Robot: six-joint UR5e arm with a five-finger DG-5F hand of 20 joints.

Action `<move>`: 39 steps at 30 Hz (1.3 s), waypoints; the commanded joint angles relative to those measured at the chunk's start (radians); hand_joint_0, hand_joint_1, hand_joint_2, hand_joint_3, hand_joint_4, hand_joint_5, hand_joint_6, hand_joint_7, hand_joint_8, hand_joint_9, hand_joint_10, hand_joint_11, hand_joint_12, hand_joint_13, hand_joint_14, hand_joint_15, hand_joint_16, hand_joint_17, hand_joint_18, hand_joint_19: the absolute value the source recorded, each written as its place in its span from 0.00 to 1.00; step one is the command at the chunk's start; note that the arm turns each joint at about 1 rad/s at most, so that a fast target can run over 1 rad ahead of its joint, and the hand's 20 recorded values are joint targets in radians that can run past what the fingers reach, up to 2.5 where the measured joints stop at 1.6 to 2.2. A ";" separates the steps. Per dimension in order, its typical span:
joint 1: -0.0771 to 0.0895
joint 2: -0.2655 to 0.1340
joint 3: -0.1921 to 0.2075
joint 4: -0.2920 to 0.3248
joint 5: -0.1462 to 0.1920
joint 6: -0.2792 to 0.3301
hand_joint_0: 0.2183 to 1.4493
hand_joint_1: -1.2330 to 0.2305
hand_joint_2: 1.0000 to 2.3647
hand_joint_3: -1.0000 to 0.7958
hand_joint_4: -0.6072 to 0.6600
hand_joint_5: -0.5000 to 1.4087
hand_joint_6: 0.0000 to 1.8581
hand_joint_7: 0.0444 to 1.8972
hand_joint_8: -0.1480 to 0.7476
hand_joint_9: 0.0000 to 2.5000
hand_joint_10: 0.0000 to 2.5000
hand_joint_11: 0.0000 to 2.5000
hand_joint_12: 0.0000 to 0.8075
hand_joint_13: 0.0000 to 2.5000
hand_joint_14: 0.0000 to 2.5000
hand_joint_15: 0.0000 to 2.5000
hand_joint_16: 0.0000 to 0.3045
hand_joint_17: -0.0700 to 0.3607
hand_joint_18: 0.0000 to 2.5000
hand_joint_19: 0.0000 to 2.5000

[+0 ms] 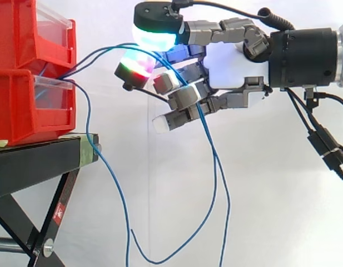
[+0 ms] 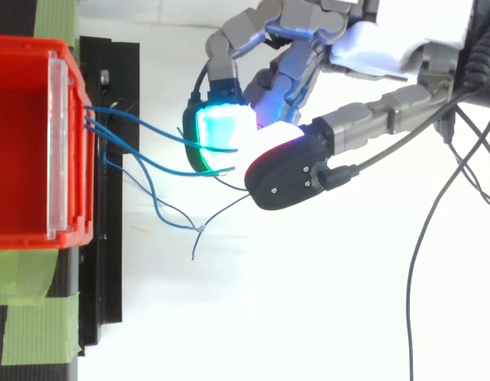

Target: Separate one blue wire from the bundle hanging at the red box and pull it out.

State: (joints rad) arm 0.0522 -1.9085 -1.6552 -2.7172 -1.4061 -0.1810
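Note:
Several thin blue wires (image 1: 102, 51) leave the gap between the two stacked red bins (image 1: 24, 105) and stretch right towards my hand (image 1: 232, 67). Its fingers are curled, and the cyan-white thumb pad (image 1: 153, 38) and a green-red fingertip (image 1: 135, 68) pinch blue wire between them. Behind the pinch the wire passes along the fingers and drops in long loops (image 1: 215, 167). From above, two blue strands (image 2: 149, 127) run from the bin's front (image 2: 70, 230) to the glowing pads (image 2: 221, 135) of the hand (image 2: 380, 44). I cannot tell whether one or both are pinched.
More blue wire hangs from the bins down past the black stand (image 1: 32, 161) and loops near the floor (image 1: 113, 183). Loose blue ends (image 2: 198, 230) lie below the hand in the top view. Green tape (image 2: 30, 317) marks the stand. A white curtain backs everything.

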 commanded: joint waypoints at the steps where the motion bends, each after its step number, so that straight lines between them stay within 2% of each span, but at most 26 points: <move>1: 0.002 0.000 0.000 0.001 -0.001 0.000 0.30 0.24 0.02 0.50 0.57 0.18 0.48 0.56 0.58 0.45 0.01 0.44 0.54 0.52 0.01 0.48 0.17 0.44 0.29 0.20; 6: 0.000 0.000 0.002 0.001 -0.001 0.000 0.32 0.25 0.02 0.55 0.60 0.17 0.49 0.51 0.60 0.45 0.01 0.45 0.59 0.53 0.01 0.47 0.19 0.46 0.31 0.19; 18: 0.000 0.000 0.000 0.001 -0.001 0.000 0.33 0.25 0.01 0.55 0.66 0.16 0.50 0.47 0.60 0.42 0.01 0.45 0.61 0.52 0.01 0.46 0.20 0.48 0.32 0.18; 27: 0.000 0.000 0.000 0.002 -0.002 -0.002 0.35 0.24 0.02 0.55 0.66 0.15 0.50 0.47 0.58 0.41 0.01 0.46 0.57 0.50 0.01 0.46 0.19 0.46 0.30 0.19; 39: 0.000 0.000 0.000 0.002 -0.002 0.000 0.34 0.21 0.02 0.50 0.66 0.14 0.49 0.47 0.55 0.36 0.01 0.44 0.55 0.47 0.01 0.46 0.19 0.46 0.28 0.18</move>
State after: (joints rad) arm 0.0524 -1.9086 -1.6551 -2.7151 -1.4081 -0.1811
